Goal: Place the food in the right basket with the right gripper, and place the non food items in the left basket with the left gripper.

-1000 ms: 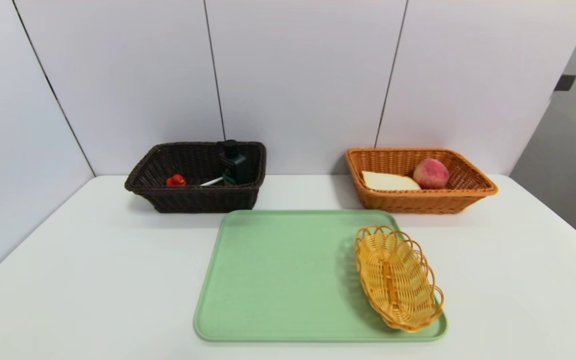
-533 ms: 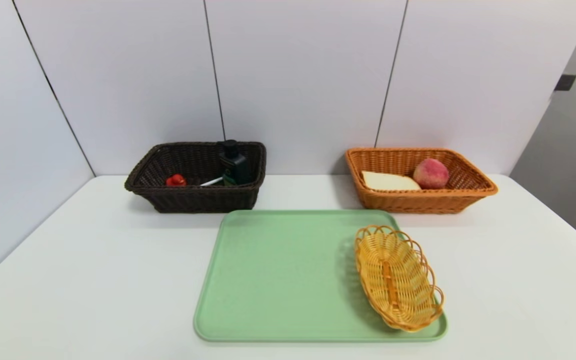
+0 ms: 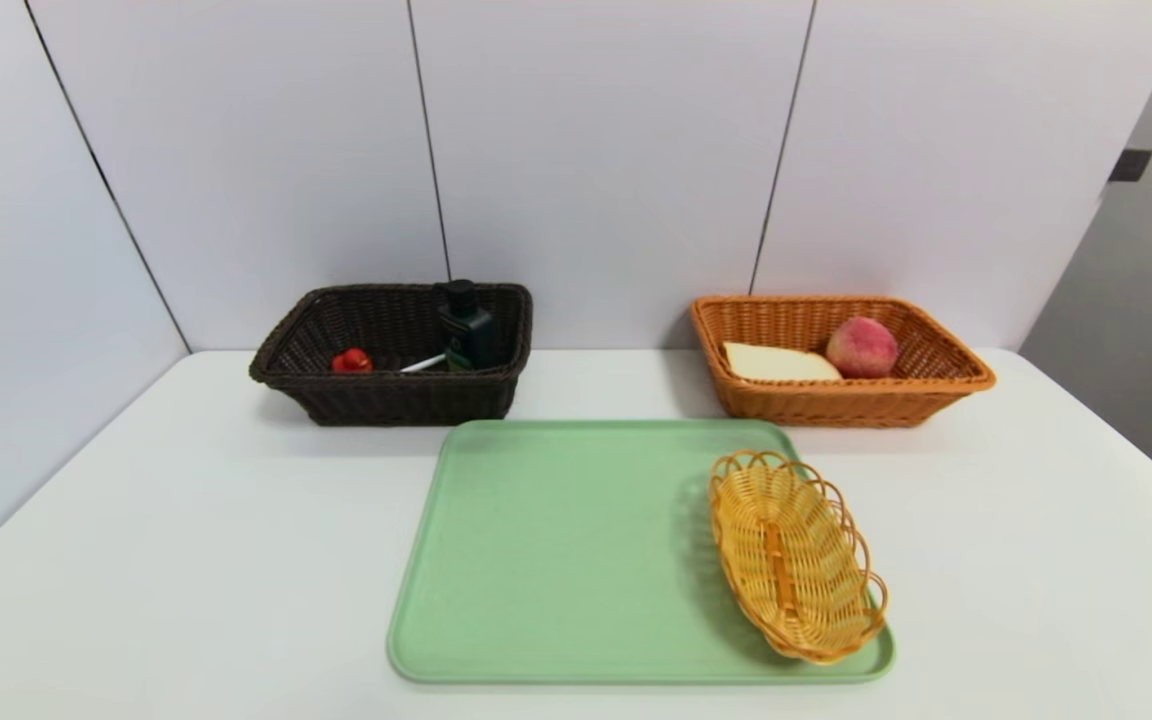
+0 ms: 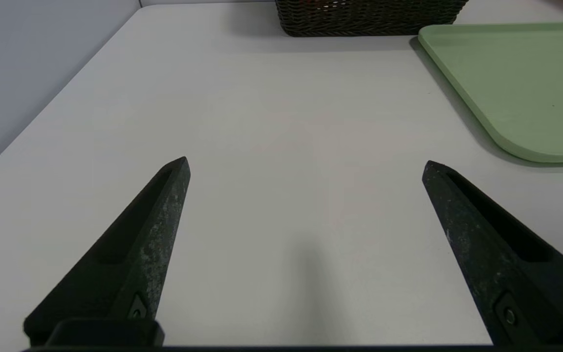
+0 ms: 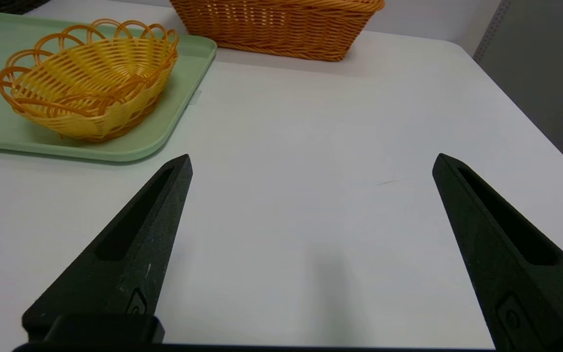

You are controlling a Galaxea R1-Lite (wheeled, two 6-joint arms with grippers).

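Head view: nothing differs from the frames a moment before. The bread (image 3: 779,362) and peach (image 3: 862,346) lie in the orange basket (image 3: 946,385); a red item (image 3: 352,360) and a dark bottle (image 3: 466,325) sit in the brown basket (image 3: 386,400). The green tray (image 3: 576,560) holds only a small yellow dish (image 3: 796,555), so the sorting looks finished. Neither arm shows here.

Left wrist view: the left end effector (image 4: 306,164) hangs wide and empty over bare counter (image 4: 281,122). The brown basket lies far ahead of it, the tray corner ahead toward the robot's right. Nothing stands between.

Right wrist view: the right end effector (image 5: 311,161) is equally wide and empty. The orange basket lies well ahead; tray and dish are ahead toward the robot's left, clear of its fingers.
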